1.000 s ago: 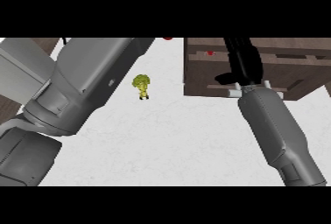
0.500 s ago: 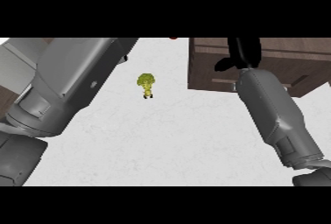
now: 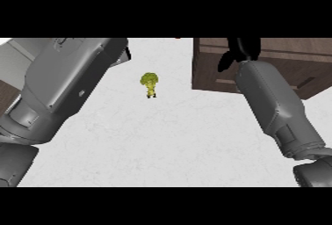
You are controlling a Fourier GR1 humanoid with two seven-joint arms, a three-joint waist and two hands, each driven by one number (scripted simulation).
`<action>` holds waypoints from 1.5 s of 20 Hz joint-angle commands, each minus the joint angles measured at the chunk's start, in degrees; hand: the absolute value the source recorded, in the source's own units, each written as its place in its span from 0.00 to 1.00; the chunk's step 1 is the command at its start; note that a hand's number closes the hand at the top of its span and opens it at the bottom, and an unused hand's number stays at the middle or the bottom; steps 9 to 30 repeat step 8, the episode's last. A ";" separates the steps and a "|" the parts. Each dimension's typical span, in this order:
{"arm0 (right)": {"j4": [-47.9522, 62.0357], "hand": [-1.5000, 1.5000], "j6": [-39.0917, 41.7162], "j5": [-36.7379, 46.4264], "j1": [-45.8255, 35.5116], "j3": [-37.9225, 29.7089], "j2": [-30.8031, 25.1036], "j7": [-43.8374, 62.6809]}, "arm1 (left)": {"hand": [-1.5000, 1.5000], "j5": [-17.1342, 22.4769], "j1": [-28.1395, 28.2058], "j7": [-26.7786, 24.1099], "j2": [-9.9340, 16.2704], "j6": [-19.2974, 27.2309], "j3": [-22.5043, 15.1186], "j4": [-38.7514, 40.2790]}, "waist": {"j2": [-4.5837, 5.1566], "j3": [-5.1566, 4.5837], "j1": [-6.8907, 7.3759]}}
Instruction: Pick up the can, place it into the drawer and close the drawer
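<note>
1 right hand (image 3: 241, 49) over drawer (image 3: 272, 66); broccoli (image 3: 149, 83) apart.

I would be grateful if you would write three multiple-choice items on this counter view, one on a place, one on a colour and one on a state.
1. Where does the right hand show?
A. over the dark wooden drawer unit at the upper right
B. resting beside the small object
C. at the lower left edge

2. What colour is the small object on the white counter?
A. red
B. yellow-green
C. blue

3. How does the small object stand with respect to the hands?
A. held in the right hand
B. held in the left hand
C. alone on the counter, touched by neither

Answers: 1 A, the black hand lies over the brown wood at the top right. 2 B, it is yellow-green against the white top. 3 C, bare counter shows all around it, between the two grey forearms.
</note>
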 commanded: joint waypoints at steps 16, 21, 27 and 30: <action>0.57 0.00 -0.03 -7.87 -6.24 -7.64 0.31 -7.34 | 0.00 0.07 7.22 2.77 4.28 -1.35 -0.77 -10.52 | -0.53 -0.19 1.55; 0.57 0.00 -0.03 -7.87 -6.24 -7.64 0.31 -7.34 | 0.00 0.07 7.22 2.77 4.28 -1.35 -0.77 -10.52 | -0.53 -0.19 1.55; 0.57 0.00 -0.03 -7.87 -6.24 -7.64 0.31 -7.34 | 0.00 0.07 7.22 2.77 4.28 -1.35 -0.77 -10.52 | -0.53 -0.19 1.55; 0.57 0.00 -0.03 -7.87 -6.24 -7.64 0.31 -7.34 | 0.00 0.07 7.22 2.77 4.28 -1.35 -0.77 -10.52 | -0.53 -0.19 1.55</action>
